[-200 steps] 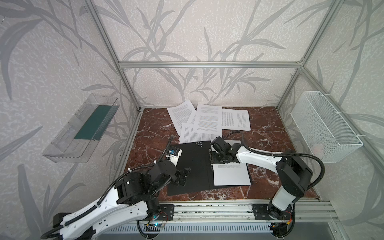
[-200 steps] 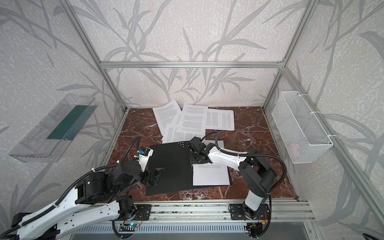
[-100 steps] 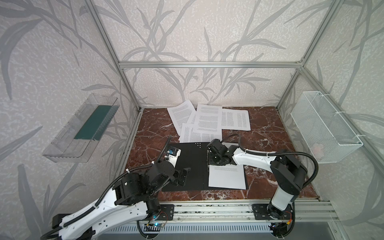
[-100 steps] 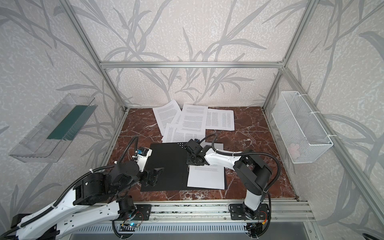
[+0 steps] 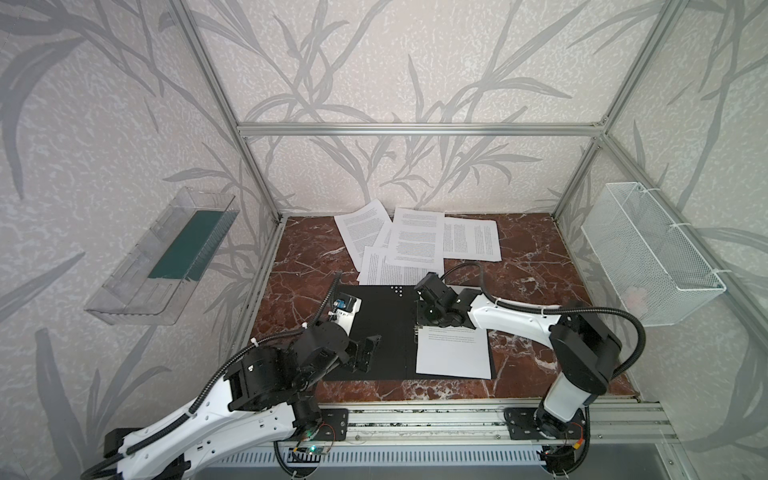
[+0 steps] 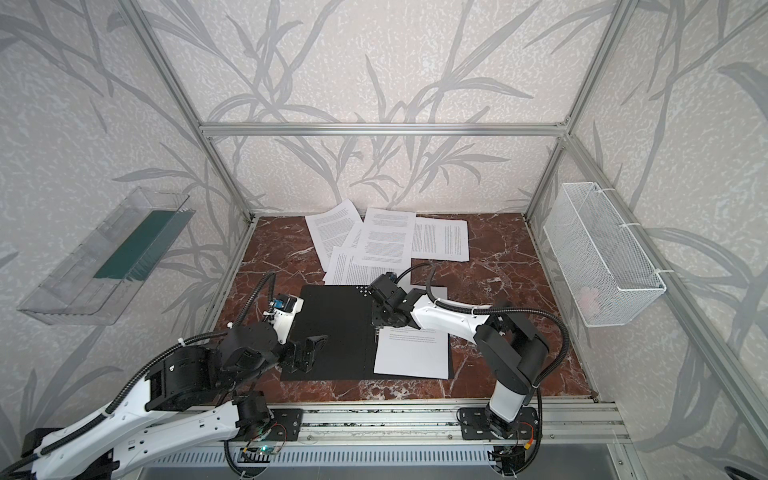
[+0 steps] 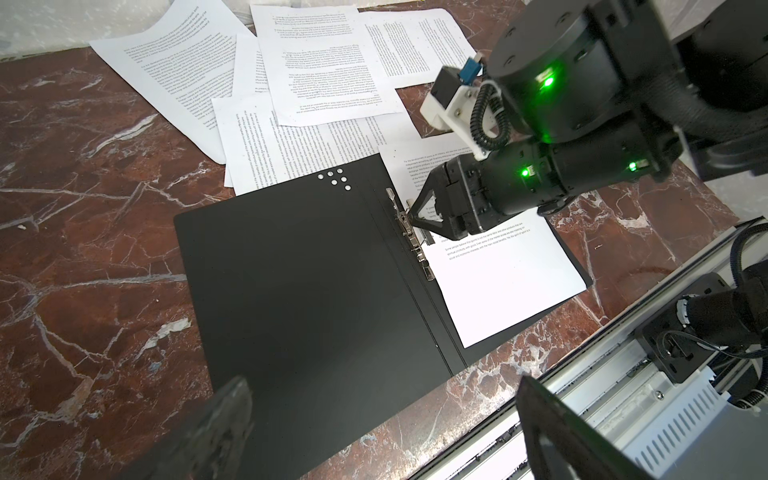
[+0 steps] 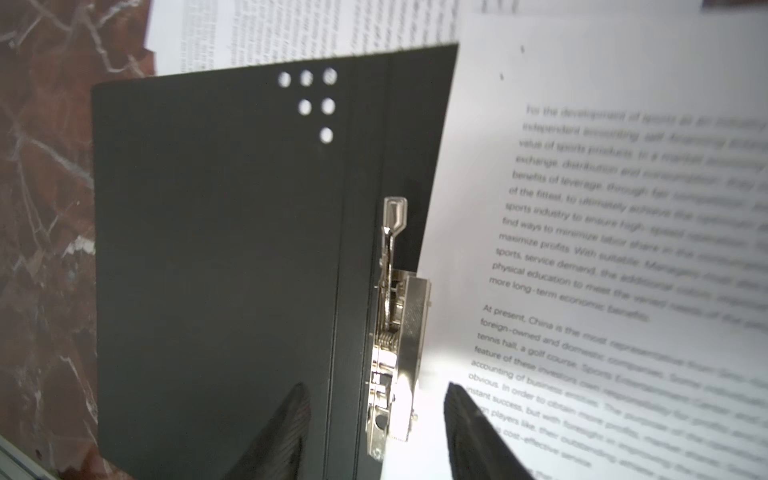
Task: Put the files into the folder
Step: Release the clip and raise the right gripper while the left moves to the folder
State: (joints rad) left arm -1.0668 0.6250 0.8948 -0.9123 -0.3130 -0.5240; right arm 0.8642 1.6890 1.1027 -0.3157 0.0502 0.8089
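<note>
1. One open black plastic folder lies on the brown marble table, holding one printed white paper sheet; at least five loose sheets lie behind.
2. Jaws parted, the right gripper straddles the folder's metal spine clip, arm stretched low.
3. Spread wide, the left gripper hovers over the folder's near-left corner.

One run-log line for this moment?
folder: open flat | sheet: inside, edge at clip | right gripper: open, straddling clip | left gripper: open | other files: loose beyond folder

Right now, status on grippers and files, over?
Left gripper open over open folder. Right gripper open, straddling spine clip. One sheet on folder; other files loose behind. Path clear.
</note>
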